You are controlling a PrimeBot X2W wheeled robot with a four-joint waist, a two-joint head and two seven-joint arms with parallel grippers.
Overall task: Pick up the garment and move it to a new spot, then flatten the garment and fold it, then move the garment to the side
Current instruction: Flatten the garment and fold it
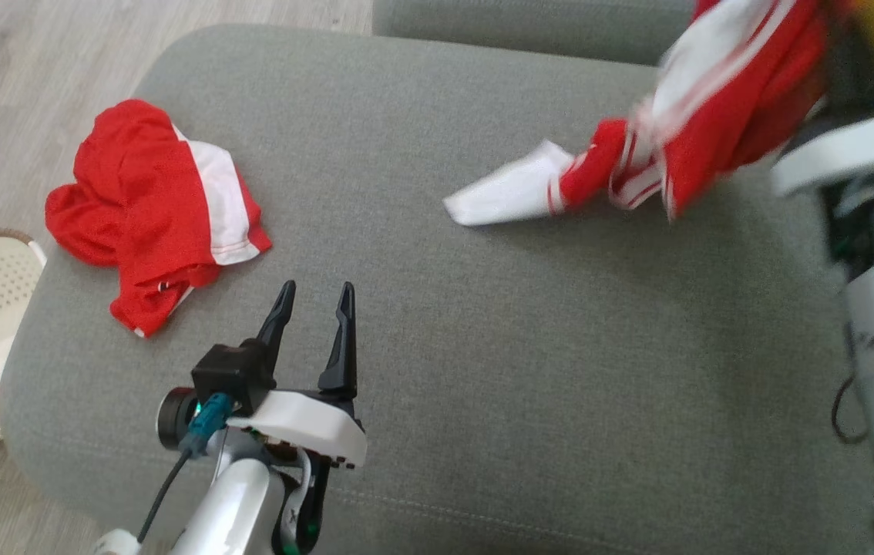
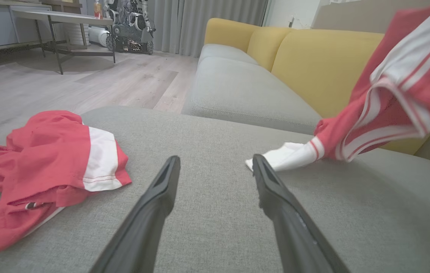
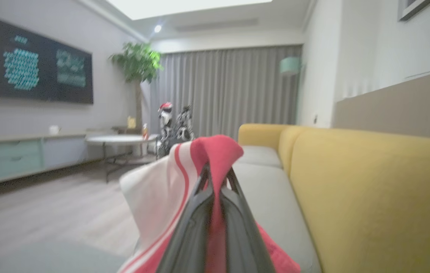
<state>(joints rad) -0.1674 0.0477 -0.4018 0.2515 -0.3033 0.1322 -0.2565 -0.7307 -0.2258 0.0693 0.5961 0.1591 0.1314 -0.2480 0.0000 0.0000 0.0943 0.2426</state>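
No legible txt, brand or nos. anywhere. Dark wall screen (image 3: 33, 62) showed teal lettering in 2 blocks, too blurred to read. Small tag (image 2: 31, 205) on crumpled red garment (image 2: 48, 159) was illegible too.

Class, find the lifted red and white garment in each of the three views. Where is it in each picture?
Head view: lifted garment at upper right.
Left wrist view: along the right edge, upper half.
Right wrist view: bottom centre, pinched in the right gripper.
Shared landmark: the yellow sofa back.
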